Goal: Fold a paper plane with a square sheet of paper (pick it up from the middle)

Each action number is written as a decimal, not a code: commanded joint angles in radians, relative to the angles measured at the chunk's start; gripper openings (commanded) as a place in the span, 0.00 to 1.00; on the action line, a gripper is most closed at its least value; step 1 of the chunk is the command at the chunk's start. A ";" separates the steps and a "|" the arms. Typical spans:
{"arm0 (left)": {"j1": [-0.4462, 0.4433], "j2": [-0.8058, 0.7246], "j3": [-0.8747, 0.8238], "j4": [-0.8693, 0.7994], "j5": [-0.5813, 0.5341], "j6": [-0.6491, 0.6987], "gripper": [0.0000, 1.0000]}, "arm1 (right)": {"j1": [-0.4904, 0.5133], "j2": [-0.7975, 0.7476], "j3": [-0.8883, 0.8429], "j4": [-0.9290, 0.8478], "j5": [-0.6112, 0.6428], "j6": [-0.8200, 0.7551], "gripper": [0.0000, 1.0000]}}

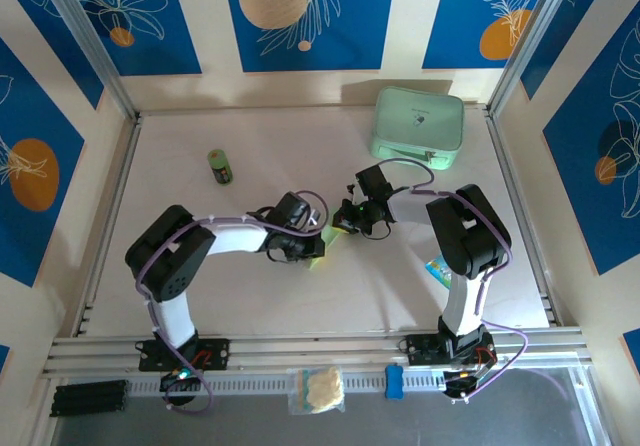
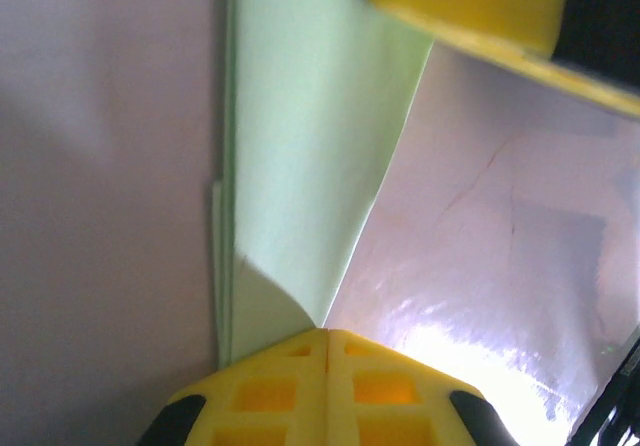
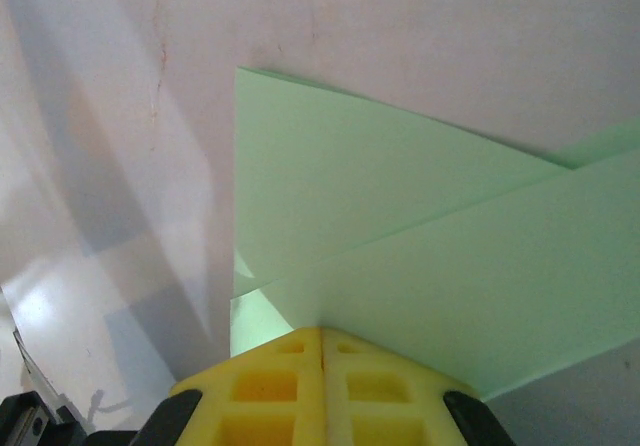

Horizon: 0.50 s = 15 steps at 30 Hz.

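Observation:
The square sheet of paper point(image 1: 320, 257) is pale green and partly folded, lying mid-table between my two grippers and mostly hidden by them from above. My left gripper point(image 1: 311, 245) is shut, and a folded flap of the paper point(image 2: 300, 146) narrows to a point right at its closed tips point(image 2: 326, 332). My right gripper point(image 1: 346, 227) is shut too, its closed tips point(image 3: 322, 330) down on the overlapping paper layers point(image 3: 400, 226). Its yellow fingers point(image 2: 460, 1) cover the paper's far end in the left wrist view. No finished paper plane is in view.
A mint-green case point(image 1: 418, 124) stands at the back right. A small green bottle point(image 1: 220, 166) stands back left. A small teal packet point(image 1: 437, 268) lies beside the right arm. A bag point(image 1: 315, 388) and a blue piece point(image 1: 394, 381) sit on the front rail.

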 commanded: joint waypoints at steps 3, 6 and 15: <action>-0.020 -0.037 -0.098 -0.197 -0.004 0.030 0.01 | -0.014 0.078 -0.017 -0.087 0.120 0.003 0.03; -0.025 -0.063 -0.135 -0.222 -0.009 0.038 0.00 | -0.015 0.079 -0.015 -0.088 0.117 0.002 0.03; -0.008 -0.180 -0.142 -0.283 -0.036 0.082 0.01 | 0.007 0.049 0.037 -0.133 0.093 -0.076 0.05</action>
